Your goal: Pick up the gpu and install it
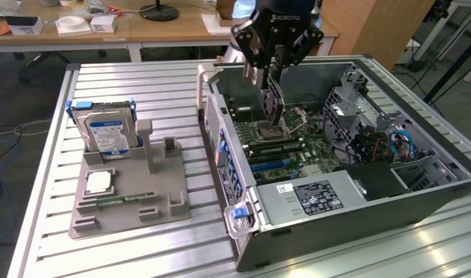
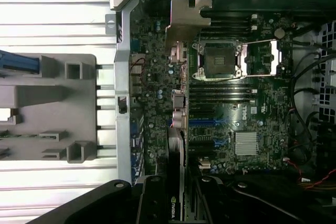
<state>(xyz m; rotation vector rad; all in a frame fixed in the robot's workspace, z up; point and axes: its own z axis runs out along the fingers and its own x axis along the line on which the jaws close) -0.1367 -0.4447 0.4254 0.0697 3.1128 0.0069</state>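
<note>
– gpu [image 1: 274, 107] first: where does it sit against the jaws?

– Clamped between them. The gripper [image 1: 270, 81] stands half closed on the card's upper edge. The rest of the card hangs straight below the jaws, on edge, inside the open computer case [image 1: 359, 191]. In the wrist view the gpu [image 2: 178, 108] runs edge-on out from between the gripper [image 2: 176, 203] fingers. Its metal bracket [image 2: 186, 19] is at the end farthest from the jaws.

– So it's lifted and over the motherboard [image 2: 231, 108]. What's the step, as you read it?

– Bringing the card to its seat, I'd say. The blue expansion slots [image 2: 210, 121] lie below the jaws and just off to one side of the card's line. The CPU socket [image 2: 218, 59] is beyond them, beside the bracket end.

– How to do it well?

– Hold the card plumb. In the exterior view it looks a little tilted, and a tilted edge would probably ride the slot lip. Square the long edge to a slot and have the bracket face the case's rear wall [image 2: 123, 103]. Go straight down, with no sideways drag across the board.

– Is the lower edge touching anything?

– No; it is well clear above the board.
</note>
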